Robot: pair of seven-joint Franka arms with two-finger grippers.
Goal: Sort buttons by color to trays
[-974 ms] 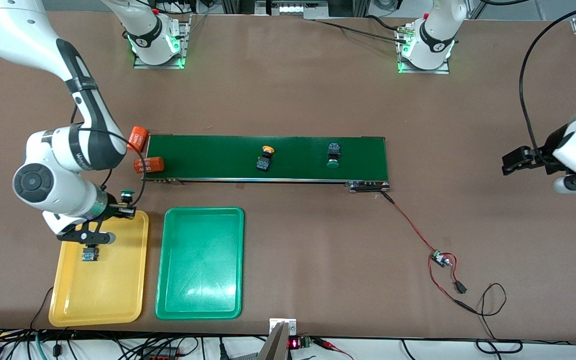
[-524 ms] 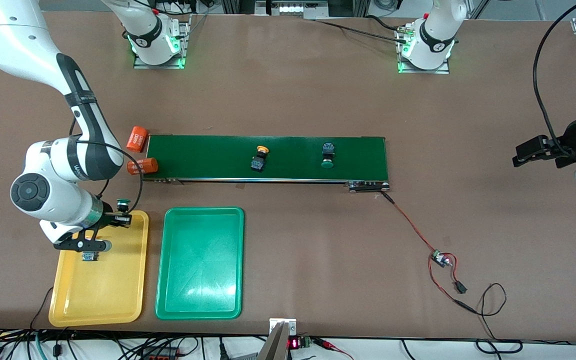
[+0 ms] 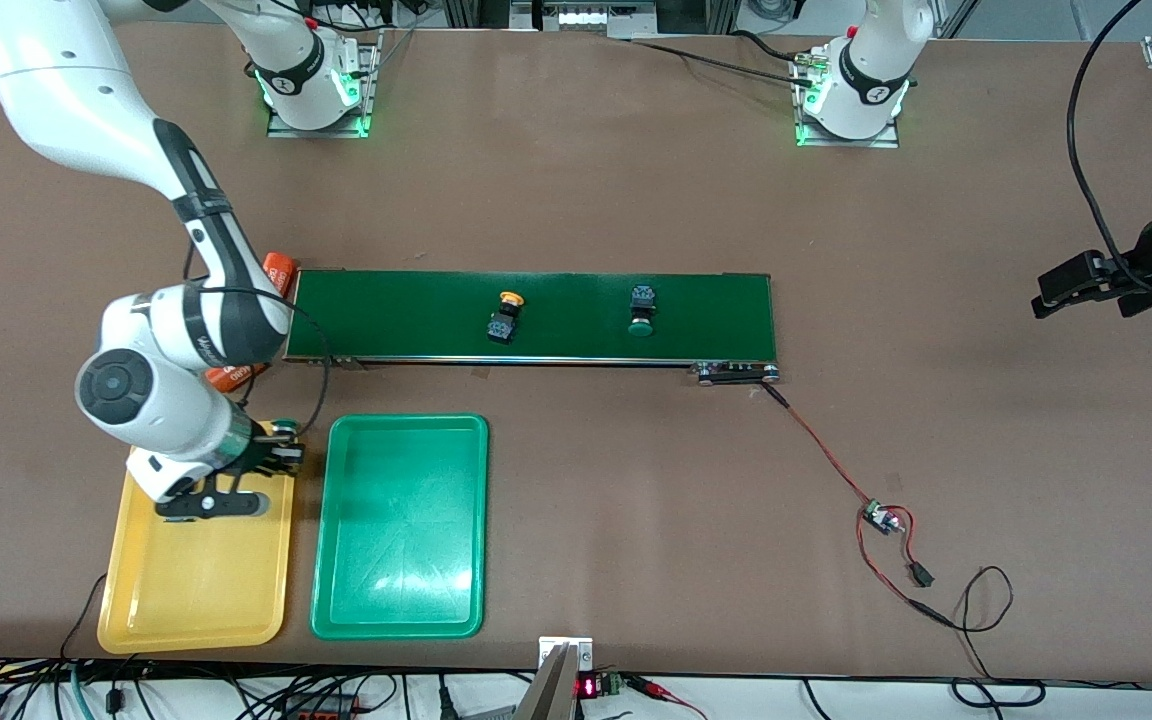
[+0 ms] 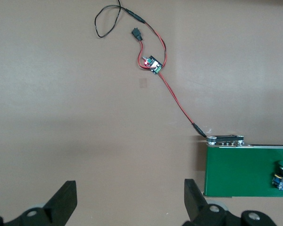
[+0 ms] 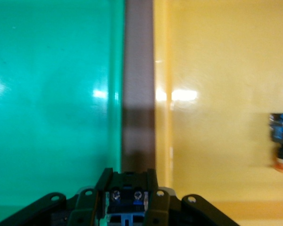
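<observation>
Right gripper [image 3: 281, 447] over the yellow tray's [image 3: 186, 600] edge, at nine o'clock from the green tray [image 3: 401, 590], fingers clamped on a green button [image 3: 283, 428]. Left gripper [image 3: 1056, 292] waiting above bare tabletop [image 3: 636, 170], fingers wide. Two more buttons [image 3: 504, 318] on the belt [image 3: 396, 315] at twelve o'clock from the trays.

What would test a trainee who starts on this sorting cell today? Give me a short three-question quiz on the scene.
1. True or false: the green tray holds a button.
2. The right gripper, over the gap between the two trays, is shut on: A) a green-capped button; B) a yellow-capped button; C) an orange cylinder.
3. How many buttons lie on the conveyor belt, and what colour are their caps?

Key
1. False: it holds nothing.
2. A.
3. Two: the belt's yellow-capped button and the belt's green-capped button.
</observation>
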